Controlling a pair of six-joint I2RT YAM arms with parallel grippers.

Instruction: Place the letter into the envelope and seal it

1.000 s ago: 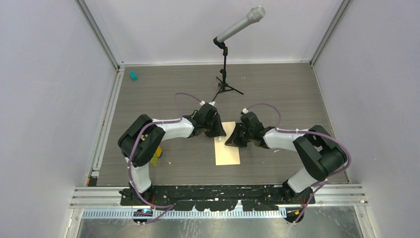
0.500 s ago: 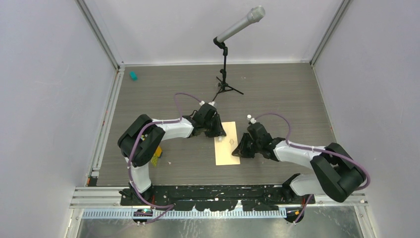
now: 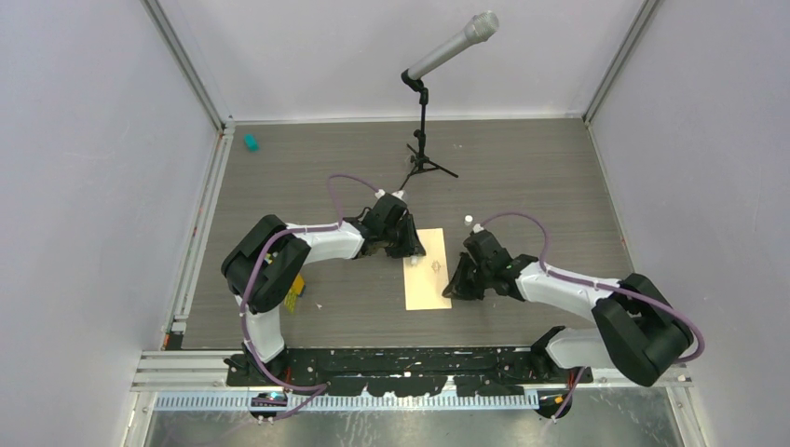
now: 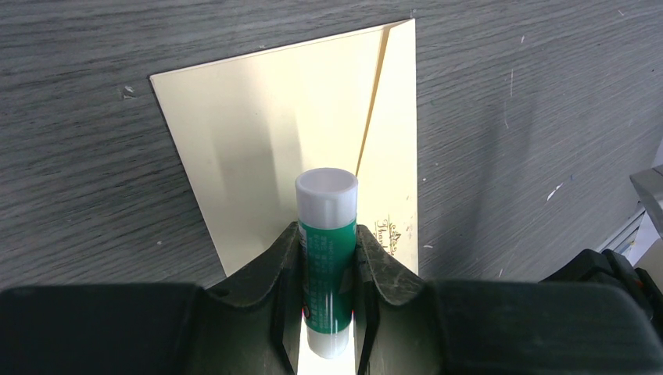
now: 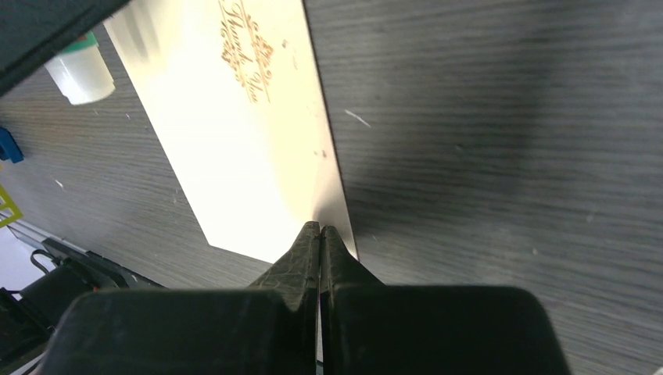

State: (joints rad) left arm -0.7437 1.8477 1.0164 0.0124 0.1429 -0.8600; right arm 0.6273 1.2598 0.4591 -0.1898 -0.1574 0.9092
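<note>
The tan envelope (image 3: 427, 279) lies flat mid-table, its small dark mark (image 3: 436, 267) facing up. In the left wrist view the envelope (image 4: 274, 141) shows a diagonal fold line and a printed motif. My left gripper (image 3: 410, 250) hovers at its far left edge, shut on a green glue stick (image 4: 326, 195) with a white cap. My right gripper (image 5: 320, 230) is shut, its tips resting on the envelope's (image 5: 234, 156) right edge near the near corner; it also shows in the top view (image 3: 455, 285). The letter is not in view.
A microphone on a tripod stand (image 3: 424, 140) stands behind the envelope. A small teal object (image 3: 250, 142) lies far left. A yellow item (image 3: 293, 296) sits by the left arm's base. Walls enclose the table on three sides.
My right gripper has slid along the envelope's right edge toward the near end, uncovering the dark centre mark. The left arm and glue stick have stayed put.
</note>
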